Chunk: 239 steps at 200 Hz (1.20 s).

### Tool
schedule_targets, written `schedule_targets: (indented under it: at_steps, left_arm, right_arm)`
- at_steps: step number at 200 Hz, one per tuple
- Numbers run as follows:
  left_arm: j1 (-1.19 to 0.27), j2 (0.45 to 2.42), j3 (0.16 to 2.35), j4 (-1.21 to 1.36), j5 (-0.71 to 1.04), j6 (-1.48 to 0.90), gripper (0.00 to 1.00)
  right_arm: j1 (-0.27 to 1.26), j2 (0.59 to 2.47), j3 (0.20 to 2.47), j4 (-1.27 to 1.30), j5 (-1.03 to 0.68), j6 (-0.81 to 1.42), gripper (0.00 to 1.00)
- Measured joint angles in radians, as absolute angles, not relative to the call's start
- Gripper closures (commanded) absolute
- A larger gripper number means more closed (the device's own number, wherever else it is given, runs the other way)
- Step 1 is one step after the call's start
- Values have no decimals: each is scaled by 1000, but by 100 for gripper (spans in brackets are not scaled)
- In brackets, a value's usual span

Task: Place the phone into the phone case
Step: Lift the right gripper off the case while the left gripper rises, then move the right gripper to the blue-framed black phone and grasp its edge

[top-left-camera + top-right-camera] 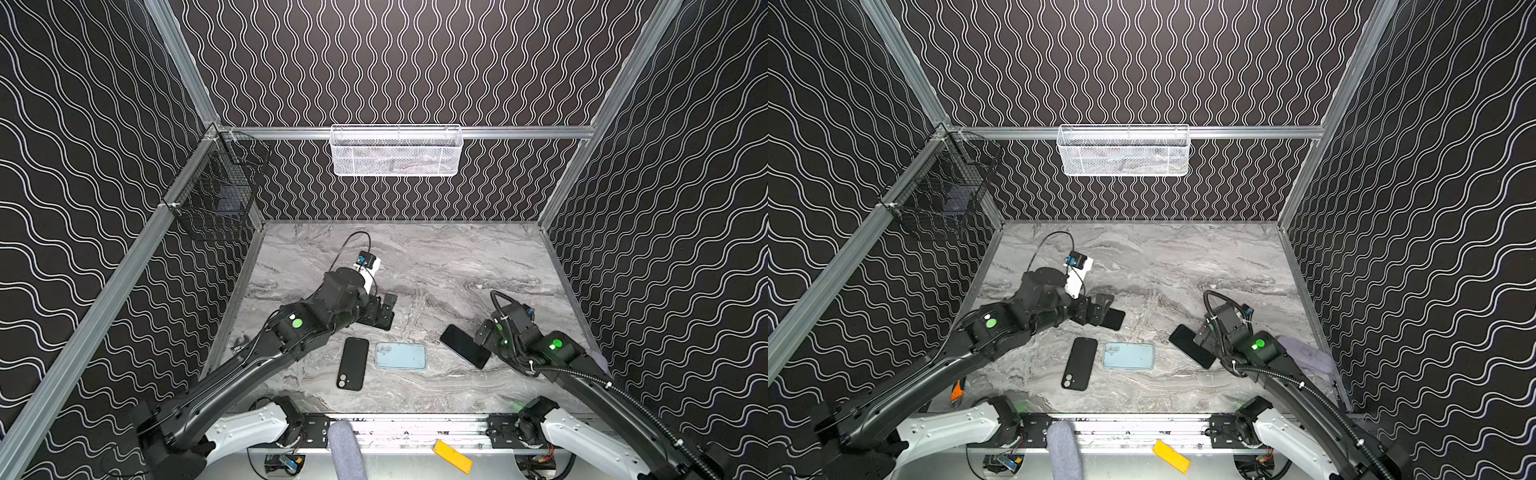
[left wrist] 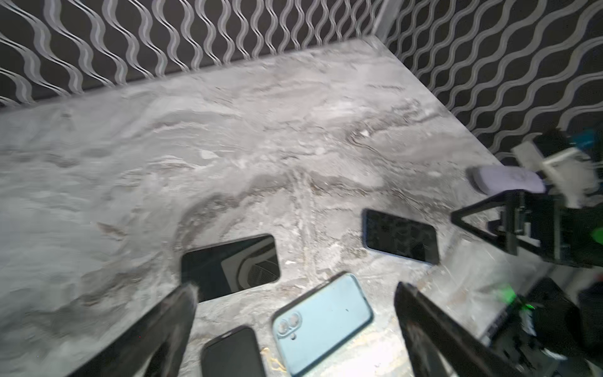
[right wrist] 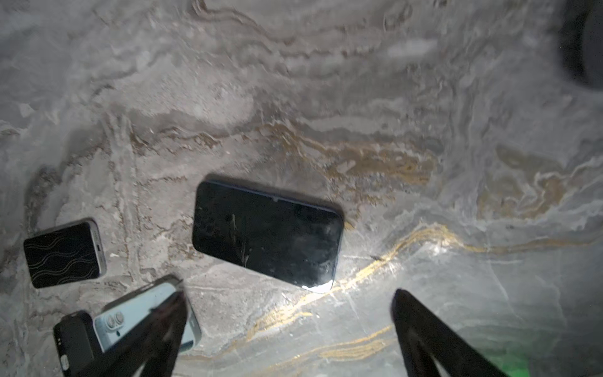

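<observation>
On the marble table [image 1: 457,257], the left gripper [image 2: 297,287] and right gripper [image 3: 288,293] both gape wide, empty. The phone [image 3: 267,231] lies flat, screen up, just beyond the right gripper. The black case [image 1: 353,363] and blue case [image 1: 401,355] lie nearby, backs up. The phone looks like stiff, slick glass, probably best pinched across its long edges.

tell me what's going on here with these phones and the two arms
The job is to put a phone into a case. Both the left gripper and the right gripper have open fingers and hold nothing. One dark phone lies screen up by the left gripper, a second dark phone by the right. The black case and a light blue phone lie back up nearer the front; nothing is being fitted.
</observation>
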State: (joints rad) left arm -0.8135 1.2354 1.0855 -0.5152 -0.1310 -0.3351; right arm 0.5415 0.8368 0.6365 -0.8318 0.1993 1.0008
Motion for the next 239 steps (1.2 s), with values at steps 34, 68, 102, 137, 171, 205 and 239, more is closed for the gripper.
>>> schedule_targets:
  at_steps: [34, 68, 102, 137, 171, 205, 239]
  left_arm:
    - [-813, 1284, 1069, -470, -27, -338, 1]
    - [-813, 1327, 1065, -448, 44, -347, 1]
    - [-813, 1323, 1042, -438, 66, -368, 1]
    - [-813, 1313, 1031, -432, 89, -389, 1]
    - [-793, 1292, 1003, -404, 121, -402, 1]
    - [-712, 1264, 953, -371, 193, -447, 1]
    - [-626, 1257, 904, -315, 282, -502, 3]
  right_arm:
    - [515, 817, 513, -780, 109, 1039, 1]
    - [488, 844, 450, -706, 41, 1042, 1]
    - [475, 881, 430, -618, 5, 1023, 0]
    - [472, 958, 430, -538, -27, 986, 0]
    - [471, 1023, 444, -477, -47, 973, 0]
    - [471, 1112, 480, -401, -59, 956, 0]
    - [470, 1250, 558, -335, -66, 926, 1]
